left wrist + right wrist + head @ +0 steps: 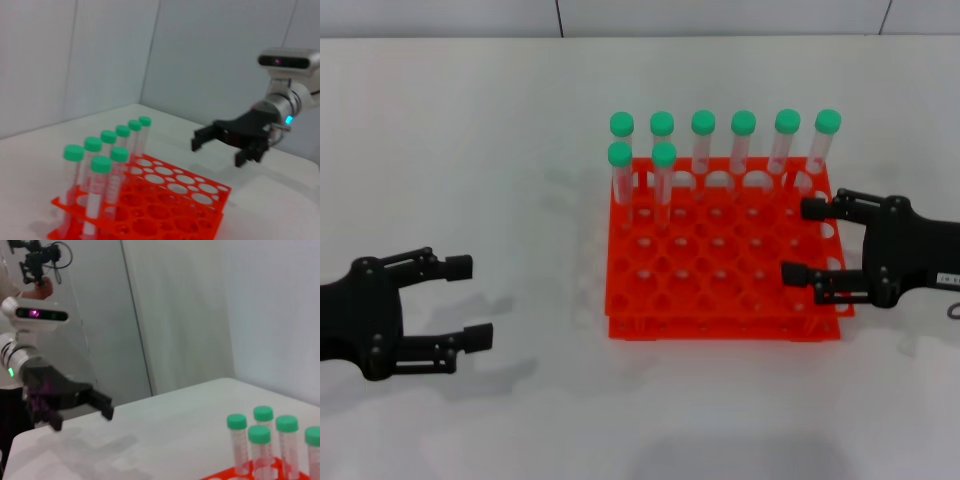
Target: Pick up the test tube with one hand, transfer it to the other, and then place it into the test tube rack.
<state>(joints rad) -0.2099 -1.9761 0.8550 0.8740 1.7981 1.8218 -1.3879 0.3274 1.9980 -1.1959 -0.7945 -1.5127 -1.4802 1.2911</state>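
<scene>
Several identical clear tubes with green caps (742, 124) stand upright in the orange-red rack (720, 322): a full back row and two in the second row at its left (663, 157). I cannot tell the task's tube from the others. No tube is in a gripper or on the table. My left gripper (468, 302) is open and empty, held clear above the table well left of the rack. My right gripper (801, 240), with the white label, is open and empty over the rack's right edge. The left wrist view shows the right gripper (218, 152) beyond the rack (200, 200).
The white table (500, 150) runs to a wall at the back. The right wrist view shows the left gripper (81, 419) far off, tube caps (259, 434), and a person's hand with a device (40, 270) at the far wall.
</scene>
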